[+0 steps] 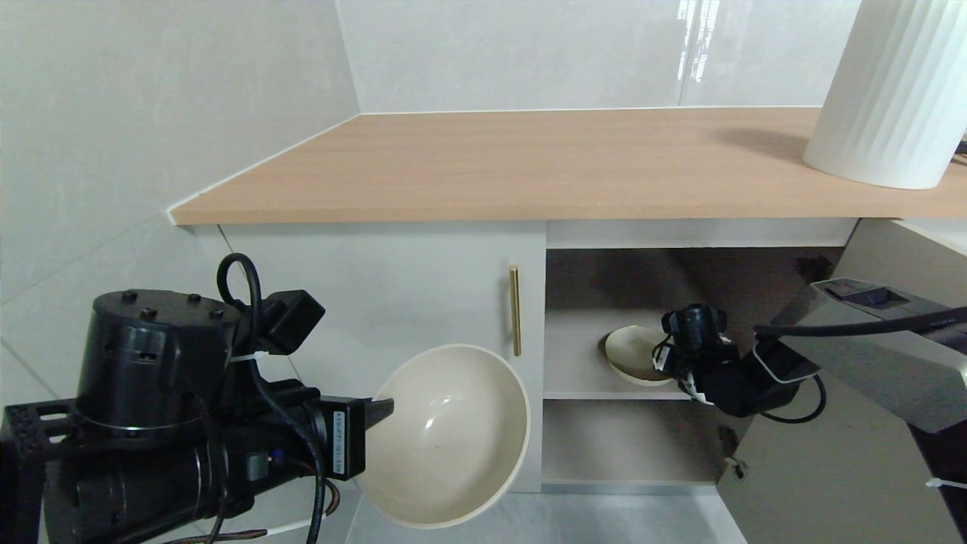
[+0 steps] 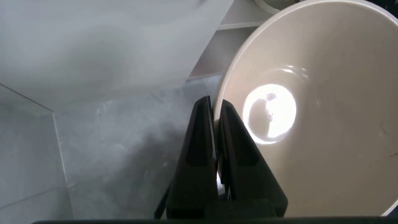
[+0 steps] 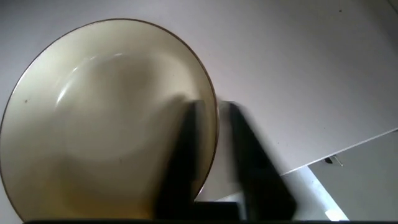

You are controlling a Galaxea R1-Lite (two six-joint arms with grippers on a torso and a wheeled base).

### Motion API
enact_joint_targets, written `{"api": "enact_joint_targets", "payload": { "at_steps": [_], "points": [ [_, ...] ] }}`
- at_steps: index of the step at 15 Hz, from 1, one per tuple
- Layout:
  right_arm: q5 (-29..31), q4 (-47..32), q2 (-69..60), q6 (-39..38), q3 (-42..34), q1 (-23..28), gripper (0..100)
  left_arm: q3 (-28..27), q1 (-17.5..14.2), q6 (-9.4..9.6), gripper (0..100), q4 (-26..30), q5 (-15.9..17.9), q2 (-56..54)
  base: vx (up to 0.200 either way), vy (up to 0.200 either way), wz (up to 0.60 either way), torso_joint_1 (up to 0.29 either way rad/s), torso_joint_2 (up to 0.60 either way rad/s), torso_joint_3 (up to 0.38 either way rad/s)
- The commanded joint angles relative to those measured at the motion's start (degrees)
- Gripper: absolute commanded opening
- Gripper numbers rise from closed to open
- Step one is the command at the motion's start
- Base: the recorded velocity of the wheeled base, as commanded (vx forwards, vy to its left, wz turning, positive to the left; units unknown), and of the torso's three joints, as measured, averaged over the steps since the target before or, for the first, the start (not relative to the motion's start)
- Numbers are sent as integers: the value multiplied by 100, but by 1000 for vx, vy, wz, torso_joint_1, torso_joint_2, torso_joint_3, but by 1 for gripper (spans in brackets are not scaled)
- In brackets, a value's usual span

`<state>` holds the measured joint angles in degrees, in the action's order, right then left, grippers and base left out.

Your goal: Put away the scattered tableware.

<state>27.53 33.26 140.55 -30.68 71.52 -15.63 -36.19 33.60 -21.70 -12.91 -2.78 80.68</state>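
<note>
- Large bowl (image 1: pixel 446 434): cream, tilted on edge with its hollow facing the camera, lower centre of the head view, in front of the closed door (image 1: pixel 378 302) and not resting on anything.
- Left gripper (image 1: pixel 381 412): drawn narrow onto the large bowl's rim, one finger inside and one outside. It carried the bowl at lower left of the frame.
- Smaller bowl (image 1: pixel 631 355): cream, inside the open compartment at centre right, on or just above the middle shelf (image 1: pixel 574 370). Contact with the shelf could not be confirmed.
- Right gripper (image 1: pixel 668 359): reached into that compartment, fingers narrow and astride the smaller bowl's rim. Read as letting go of it.
- Surroundings: lower shelf (image 1: pixel 627 446) beneath, brass handle (image 1: pixel 514 310) on the closed door, open door (image 1: pixel 869 363) swung out at right, wooden countertop (image 1: pixel 529 166) above, white ribbed vessel (image 1: pixel 891 98) at upper right.
- Step in hand (judgement): stowing. The smaller bowl was being set on the middle shelf while the large bowl waited outside.
- Next move (judgement): seat the smaller bowl flat, finish parting the right fingers, then draw that arm out of the opening.
- After that (judgement): bring the large bowl rightward past the door edge and handle, then level it before release. Room beside the smaller bowl looked tight, so the lower shelf may suit better.
</note>
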Motion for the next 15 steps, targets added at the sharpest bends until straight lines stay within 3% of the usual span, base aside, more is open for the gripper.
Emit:
{"api": "enact_joint_targets", "payload": {
  "at_steps": [1, 9, 10, 13, 15],
  "points": [
    [-2, 14, -10, 1, 2, -2, 100, -2, 6, -1, 0, -1, -3, 1, 0, 0, 0, 0, 0, 0],
    [51, 41, -379, 1, -349, -72, 100, -37, 6, 8, 0, -10, -3, 27, 0, 0, 0, 0, 0, 0],
    [16, 32, -686, 19, -613, -125, 100, -54, 6, 69, 0, -10, 5, 80, 0, 0, 0, 0, 0, 0],
    [-494, -56, -1776, 80, -1351, -467, 100, -63, 24, 632, 0, -19, -3, 431, 0, 0, 0, 0, 0, 0],
    [-907, -531, -2488, 458, -1694, -573, 100, -265, 24, 755, 0, -212, -21, 633, 0, 0, 0, 0, 0, 0]
  ]
}}
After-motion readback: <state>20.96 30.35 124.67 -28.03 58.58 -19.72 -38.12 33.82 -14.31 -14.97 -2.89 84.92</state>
